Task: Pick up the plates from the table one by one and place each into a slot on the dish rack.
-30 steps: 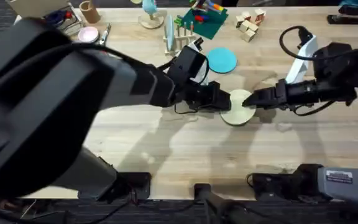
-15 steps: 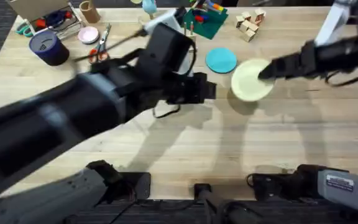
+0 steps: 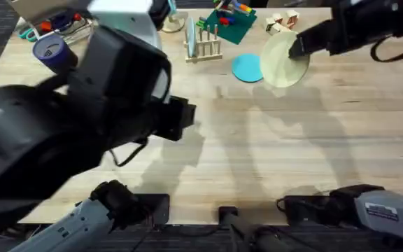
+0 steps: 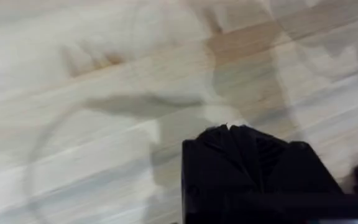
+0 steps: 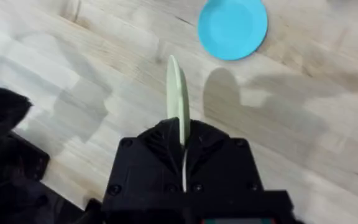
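Note:
The pale cream plate (image 3: 282, 61) hangs tilted above the table (image 3: 313, 140), held at its rim by my right gripper (image 3: 297, 47). In the right wrist view this plate (image 5: 175, 93) stands edge-on, with the right gripper (image 5: 182, 134) shut on it. On the wood just below lies the bright blue plate (image 3: 247, 68) (image 5: 232, 28). Left of the blue plate is the dish rack (image 3: 205, 47), with a pale disc upright in it. My left gripper (image 3: 185, 117) is over bare table left of centre, and its black fingers (image 4: 229, 134) are shut on nothing.
A green tray of colourful blocks (image 3: 229, 21) sits behind the rack, and loose wooden blocks (image 3: 282, 26) sit to the right of it. At the back left stand a dark blue cup (image 3: 50, 52) and some clutter. The left arm looms large and dark over the left half of the table.
The right gripper has lifted the cream plate off the table and carried it back and right, near the blue plate. The left arm has drawn back to the left, away from the plate.

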Controlling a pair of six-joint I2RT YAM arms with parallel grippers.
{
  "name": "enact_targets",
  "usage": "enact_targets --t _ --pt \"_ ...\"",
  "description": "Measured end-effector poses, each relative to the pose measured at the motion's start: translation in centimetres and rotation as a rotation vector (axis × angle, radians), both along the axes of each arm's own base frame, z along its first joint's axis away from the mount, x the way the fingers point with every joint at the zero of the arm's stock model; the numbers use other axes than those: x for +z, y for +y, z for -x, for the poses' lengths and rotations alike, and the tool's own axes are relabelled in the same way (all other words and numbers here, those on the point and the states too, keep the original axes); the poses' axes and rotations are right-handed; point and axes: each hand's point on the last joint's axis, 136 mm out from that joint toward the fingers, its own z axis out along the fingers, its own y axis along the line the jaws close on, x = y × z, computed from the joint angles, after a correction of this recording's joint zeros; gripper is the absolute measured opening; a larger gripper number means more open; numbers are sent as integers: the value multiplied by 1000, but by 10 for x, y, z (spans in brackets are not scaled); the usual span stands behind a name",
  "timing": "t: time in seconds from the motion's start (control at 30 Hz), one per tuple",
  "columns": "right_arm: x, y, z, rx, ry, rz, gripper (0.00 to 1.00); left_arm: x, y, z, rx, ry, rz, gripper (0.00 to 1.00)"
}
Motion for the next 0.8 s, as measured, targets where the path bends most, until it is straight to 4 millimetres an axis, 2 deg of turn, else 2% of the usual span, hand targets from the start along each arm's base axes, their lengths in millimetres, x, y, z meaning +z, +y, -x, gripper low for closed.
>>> enact_targets --t 0.27,0.47,0.5,0.67,0.7,0.8 --pt "18 31 -18 15 -41 45 31 42 29 -12 -9 -168 -169 40" --pt "24 48 -37 10 -47 48 31 50 43 -19 19 -223 -253 42" --pt "25 50 -40 9 -46 46 31 50 44 -20 18 -226 -262 97" --pt "31 62 -53 -5 -50 34 31 50 48 -21 27 -236 -285 856" --pt "33 65 -57 -7 -54 32 31 51 48 -21 29 -236 -285 957" --pt "39 76 -66 -10 -69 27 31 51 48 -21 28 -237 -288 992"
